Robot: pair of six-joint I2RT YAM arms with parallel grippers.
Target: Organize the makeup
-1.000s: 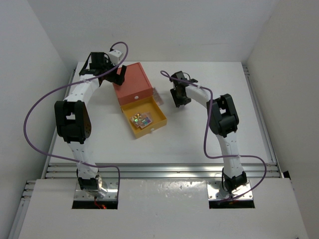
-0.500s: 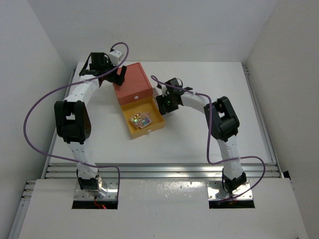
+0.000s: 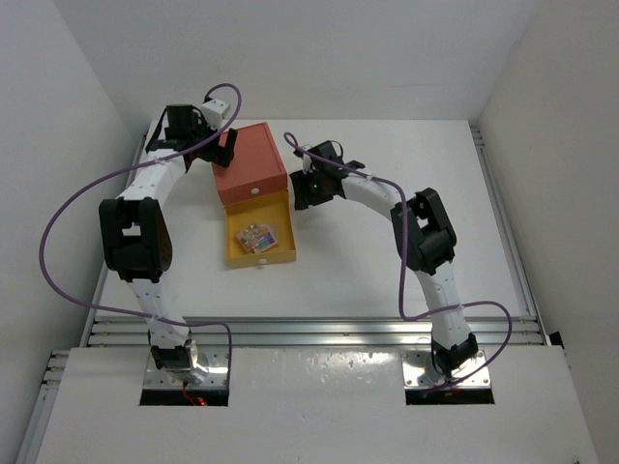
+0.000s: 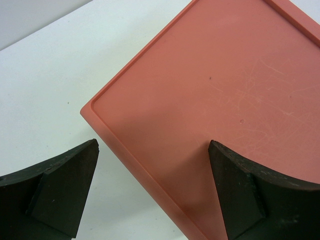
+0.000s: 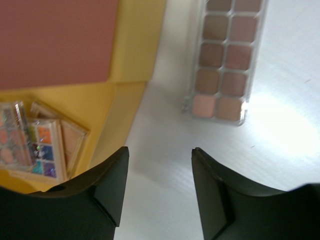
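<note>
Of the makeup, a multicoloured palette [image 5: 42, 147] and a tan one under it lie in the open yellow drawer [image 5: 132, 55], seen from above as small palettes [image 3: 255, 237]. A long clear palette of tan pans [image 5: 225, 60] lies on the table just outside the drawer. My right gripper [image 5: 160, 155] is open over bare table between drawer and that palette, and in the top view it [image 3: 302, 190] sits at the drawer's right side. My left gripper [image 4: 152, 147] is open, astride the back left edge of the orange-red box [image 4: 225, 100]. No sticks or brushes show.
The orange-red box [image 3: 250, 162] with its yellow drawer [image 3: 280, 253] pulled toward me stands left of centre. Purple cables loop from both arms. White walls close in the table on three sides, with a metal rail along the near edge.
The right arm has swung left to the drawer's side with its jaws wider. Box and drawer have turned and slid left, the drawer now pointing more straight toward me. The left gripper shifted slightly with it.
</note>
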